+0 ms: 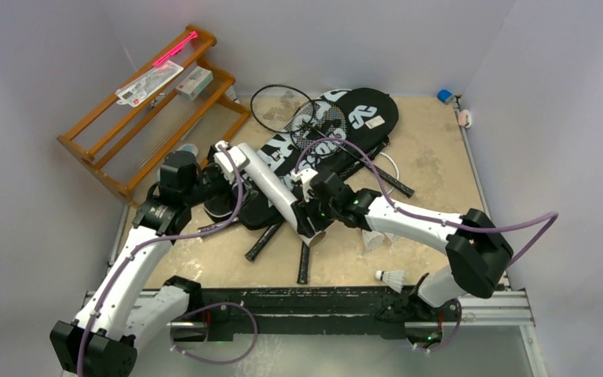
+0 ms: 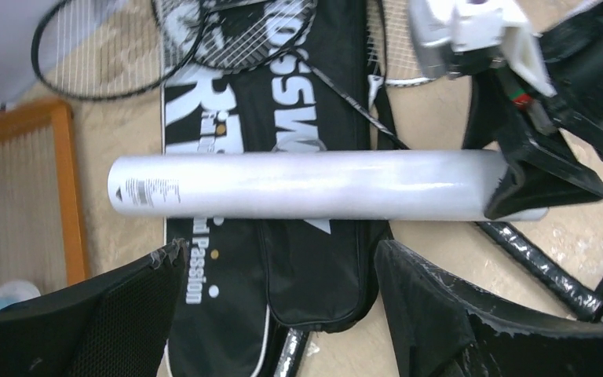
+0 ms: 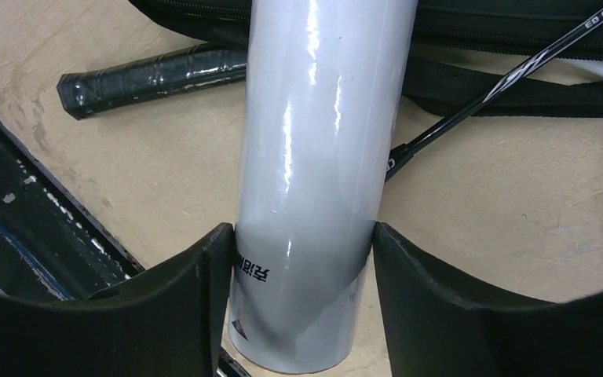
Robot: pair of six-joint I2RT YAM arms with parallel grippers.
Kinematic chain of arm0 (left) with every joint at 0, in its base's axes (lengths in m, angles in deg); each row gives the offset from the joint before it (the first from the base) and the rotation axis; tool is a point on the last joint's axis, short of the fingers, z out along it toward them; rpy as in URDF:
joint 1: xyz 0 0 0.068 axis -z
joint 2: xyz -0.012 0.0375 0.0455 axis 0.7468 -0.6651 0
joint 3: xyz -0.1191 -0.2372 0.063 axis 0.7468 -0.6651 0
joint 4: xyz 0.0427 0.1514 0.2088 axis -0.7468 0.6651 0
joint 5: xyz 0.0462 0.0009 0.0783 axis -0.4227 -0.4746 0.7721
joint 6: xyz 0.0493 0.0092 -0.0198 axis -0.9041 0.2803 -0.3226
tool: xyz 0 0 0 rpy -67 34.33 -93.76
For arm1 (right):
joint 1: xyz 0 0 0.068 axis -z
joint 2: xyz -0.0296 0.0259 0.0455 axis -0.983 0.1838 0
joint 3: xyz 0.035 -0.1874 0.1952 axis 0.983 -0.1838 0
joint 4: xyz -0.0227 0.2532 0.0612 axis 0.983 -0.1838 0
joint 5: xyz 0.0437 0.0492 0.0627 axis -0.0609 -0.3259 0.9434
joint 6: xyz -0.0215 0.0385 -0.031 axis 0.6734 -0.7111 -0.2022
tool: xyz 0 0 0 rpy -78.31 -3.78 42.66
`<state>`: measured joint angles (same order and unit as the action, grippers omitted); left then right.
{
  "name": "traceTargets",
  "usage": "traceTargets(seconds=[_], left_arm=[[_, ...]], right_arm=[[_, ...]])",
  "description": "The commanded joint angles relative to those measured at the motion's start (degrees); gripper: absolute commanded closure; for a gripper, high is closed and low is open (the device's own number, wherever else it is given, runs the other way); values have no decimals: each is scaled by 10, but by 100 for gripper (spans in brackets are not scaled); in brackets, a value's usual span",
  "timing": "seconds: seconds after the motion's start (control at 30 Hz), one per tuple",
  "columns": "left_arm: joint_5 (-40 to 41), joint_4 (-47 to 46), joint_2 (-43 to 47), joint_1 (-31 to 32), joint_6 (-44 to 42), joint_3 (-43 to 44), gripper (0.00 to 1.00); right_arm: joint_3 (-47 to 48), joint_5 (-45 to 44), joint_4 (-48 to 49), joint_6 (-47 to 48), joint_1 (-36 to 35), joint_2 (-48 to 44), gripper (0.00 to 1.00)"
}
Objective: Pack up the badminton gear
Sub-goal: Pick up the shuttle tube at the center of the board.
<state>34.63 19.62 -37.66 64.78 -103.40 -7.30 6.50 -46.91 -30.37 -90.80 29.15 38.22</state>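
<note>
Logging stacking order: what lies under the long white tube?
Beneath the white tube lie the CROSSWAY cover, a second black cover and a thin racket shaft. The tube hides part of their lettering; contact is unclear.

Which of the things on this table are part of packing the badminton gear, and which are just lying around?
To pack: white tube, rackets, two black covers, shuttlecocks.
Just lying about: wooden rack, small packets, pink stick.

The tube (image 3: 314, 157) looks glossy and smooth, the cover (image 2: 314, 275) matt cloth.
</note>
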Motion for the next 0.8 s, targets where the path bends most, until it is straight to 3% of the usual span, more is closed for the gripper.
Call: traceTargets(seconds=[0.0, 0.17, 0.23, 0.37, 0.67, 0.77], left_arm=[[-128, -15, 11, 3, -130, 19, 13], [-170, 61, -13, 14, -248, 48, 12], [-173, 90, -17, 37, -291, 48, 6], [-200, 94, -17, 65, -336, 22, 4], [-298, 98, -6, 82, -310, -12, 2], [-284, 91, -2, 87, -292, -26, 2]], right_arm=[[26, 15, -16, 12, -3, -35, 43], [27, 63, -52, 27, -4, -124, 43], [34, 89, -84, 40, -4, -154, 43], [49, 100, -149, 50, -4, -190, 43], [39, 89, -151, 48, -4, -196, 48], [37, 100, -142, 45, -4, -203, 49]])
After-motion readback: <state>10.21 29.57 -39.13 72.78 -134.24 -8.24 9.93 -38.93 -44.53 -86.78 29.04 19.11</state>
